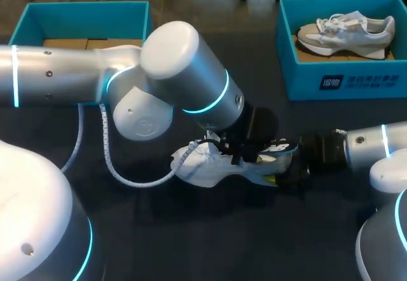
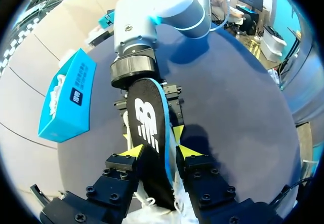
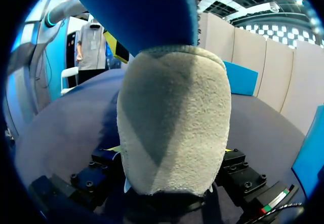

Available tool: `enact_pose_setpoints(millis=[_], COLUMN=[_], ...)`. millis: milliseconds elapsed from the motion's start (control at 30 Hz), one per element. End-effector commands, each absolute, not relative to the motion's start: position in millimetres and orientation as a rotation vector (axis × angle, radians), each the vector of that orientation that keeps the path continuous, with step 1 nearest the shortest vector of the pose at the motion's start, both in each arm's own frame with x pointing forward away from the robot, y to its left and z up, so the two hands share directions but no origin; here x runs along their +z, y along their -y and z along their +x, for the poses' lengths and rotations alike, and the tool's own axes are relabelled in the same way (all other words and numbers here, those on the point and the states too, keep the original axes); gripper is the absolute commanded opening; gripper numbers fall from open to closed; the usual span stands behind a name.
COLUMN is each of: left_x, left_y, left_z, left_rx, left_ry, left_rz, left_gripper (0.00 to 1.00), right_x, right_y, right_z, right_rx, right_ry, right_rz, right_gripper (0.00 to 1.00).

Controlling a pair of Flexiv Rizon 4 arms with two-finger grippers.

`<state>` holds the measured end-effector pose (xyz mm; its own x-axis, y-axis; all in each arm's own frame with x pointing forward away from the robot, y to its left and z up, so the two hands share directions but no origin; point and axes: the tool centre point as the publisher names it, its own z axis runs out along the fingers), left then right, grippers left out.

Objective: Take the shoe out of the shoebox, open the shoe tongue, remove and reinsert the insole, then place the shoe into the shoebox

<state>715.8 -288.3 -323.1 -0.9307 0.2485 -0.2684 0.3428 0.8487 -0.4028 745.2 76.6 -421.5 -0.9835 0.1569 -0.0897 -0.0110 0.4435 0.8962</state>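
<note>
Two teal shoeboxes stand at the far side of the counter [image 1: 191, 243]. The left shoebox [image 1: 30, 23] shows only a cardboard floor. The right shoebox [image 1: 343, 81] holds one boxed shoe [image 1: 346, 33], pale and sitting on its sole.

The loose shoe [image 1: 206, 170], white and grey, sits mid-counter between the two arms, which makes two shoes in all. One dark, blue-edged insole [image 2: 149, 133] sticks out of it. The left pincer [image 2: 161, 153] is clamped on that insole, a yellow tip on each side. The right pincer [image 3: 167, 149] grips the loose shoe's grey suede end.
</note>
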Motion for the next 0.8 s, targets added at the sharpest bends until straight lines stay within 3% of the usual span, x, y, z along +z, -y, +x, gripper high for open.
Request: enact_pose_setpoints(millis=[33,800], left_x=[-332.1,-342.1], left_y=[294.8,295.3], left_z=[714.9,720.2], left_rx=[-0.665,-0.667], left_ry=[-2.811,-2.593], left_rz=[0.447,0.337], left_gripper=[0.41,0.45], right_x=[-423.4,-423.4], right_y=[-79.2,-79.2], right_z=[746.8,746.8], right_rx=[1.563,1.563], right_ry=[-2.537,-2.537], right_rz=[0.130,0.130], right_gripper=[0.00,0.00])
